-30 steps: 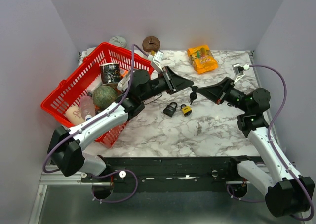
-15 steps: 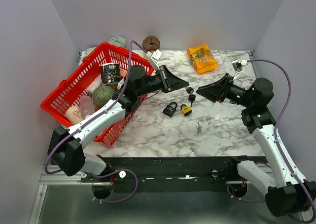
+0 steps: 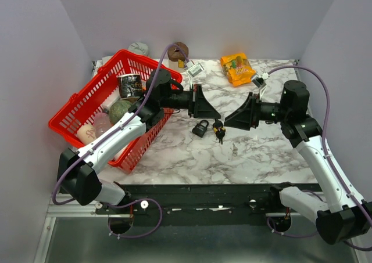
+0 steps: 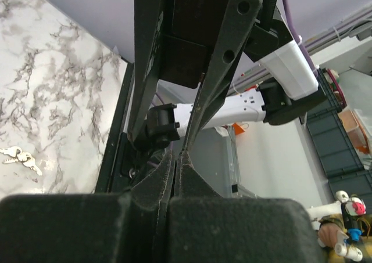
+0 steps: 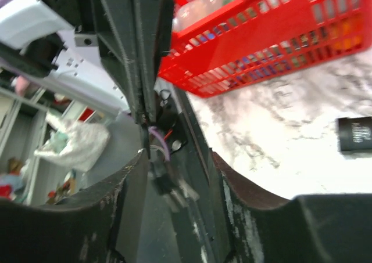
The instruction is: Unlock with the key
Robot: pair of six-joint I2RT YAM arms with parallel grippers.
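A black padlock (image 3: 200, 128) and a yellow padlock (image 3: 216, 124) lie side by side mid-table. The key bunch (image 3: 220, 134), with black heads, hangs from my left gripper over the yellow padlock, below both gripper tips. In the right wrist view the key bunch (image 5: 168, 182) is a blur between my spread fingers and touches neither. My left gripper (image 3: 215, 116) hovers well above the padlocks, its jaws shut on the key bunch. My right gripper (image 3: 228, 123) faces it from the right, open (image 5: 177, 154). The black padlock (image 5: 354, 134) shows at the right edge of that view.
A red basket (image 3: 58, 123) full of groceries sits tilted at the left, under my left arm. An orange snack bag (image 3: 238, 68) and a brown ring-shaped thing (image 3: 177, 51) lie at the back. A loose set of silver keys (image 4: 20, 157) lies on the marble near the front.
The key bunch was held up between both grippers; the right gripper opened and the bunch still hangs from the left gripper. Both gripper tips have dropped lower and nearer the padlocks.
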